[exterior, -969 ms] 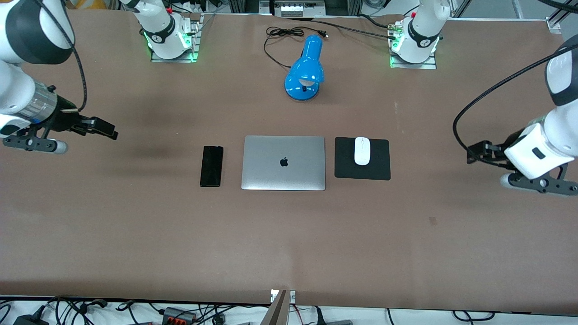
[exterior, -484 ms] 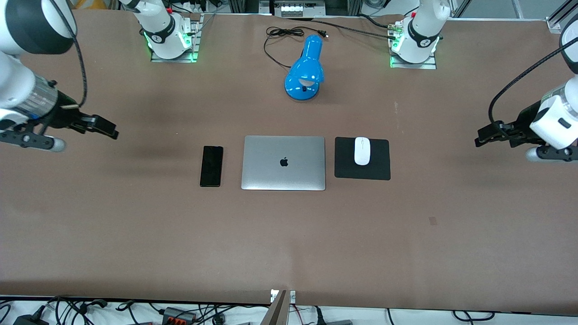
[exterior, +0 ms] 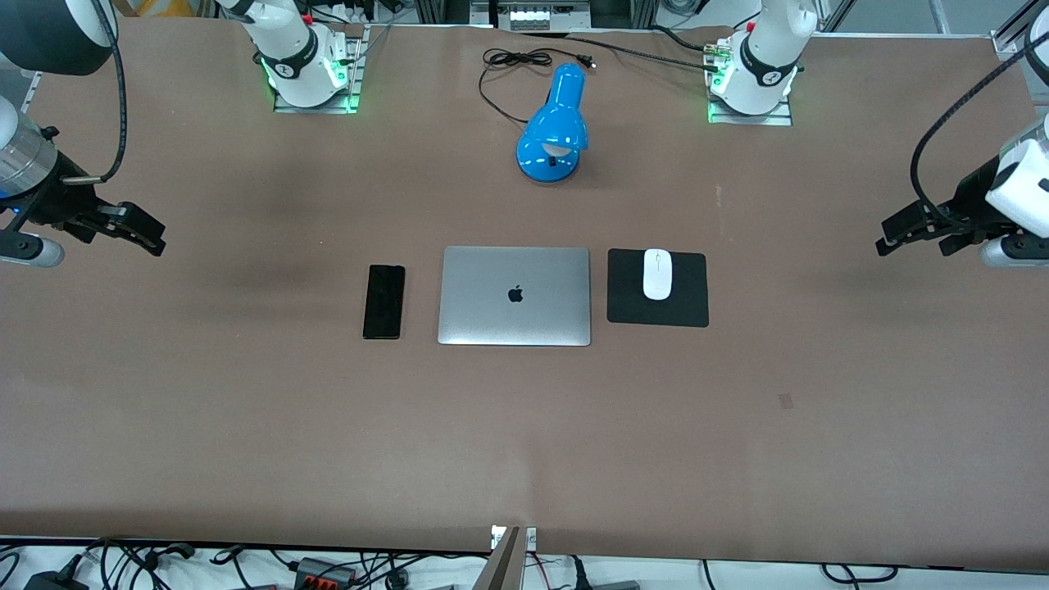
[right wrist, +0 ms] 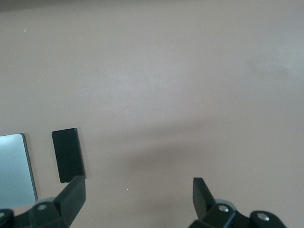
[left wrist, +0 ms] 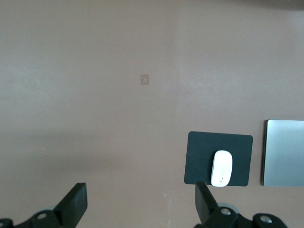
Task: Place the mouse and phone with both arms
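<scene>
The white mouse (exterior: 657,274) lies on a black square pad (exterior: 658,307) beside the closed silver laptop (exterior: 515,296), toward the left arm's end. It also shows in the left wrist view (left wrist: 221,168). The black phone (exterior: 384,301) lies flat on the table beside the laptop, toward the right arm's end, and shows in the right wrist view (right wrist: 68,155). My left gripper (exterior: 889,236) is open and empty above bare table at the left arm's end. My right gripper (exterior: 146,238) is open and empty above bare table at the right arm's end.
A blue desk lamp (exterior: 555,127) lies on the table, farther from the front camera than the laptop, with its black cord (exterior: 512,61) coiled near the table's edge. The arm bases (exterior: 307,70) (exterior: 754,78) stand there too.
Both grippers have drawn outward toward their own ends of the table, away from the laptop. The mouse and phone have not moved.
</scene>
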